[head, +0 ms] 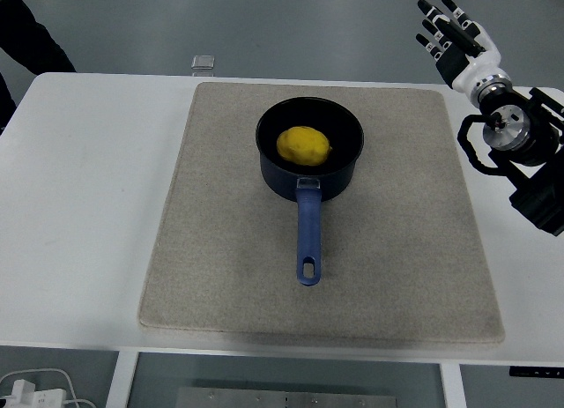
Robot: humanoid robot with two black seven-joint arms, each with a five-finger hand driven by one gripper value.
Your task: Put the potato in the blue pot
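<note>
As the frame stands, findings follow.
Potato (304, 145): lies inside the blue pot (309, 161), on the mat (220, 249) at mid-desk.
Right hand (456, 40): raised at the far right corner, fingers spread, holding nothing.
Relation: pot well left of and nearer than that hand; handle points to the near edge.
Left hand: not visible.
Judgement: placement appears complete.

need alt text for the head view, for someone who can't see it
A yellow potato sits inside a blue pot on a beige mat on a white table, the pot's handle pointing toward the near edge. The robot's right hand is raised at the upper right, fingers spread, holding nothing.
</note>
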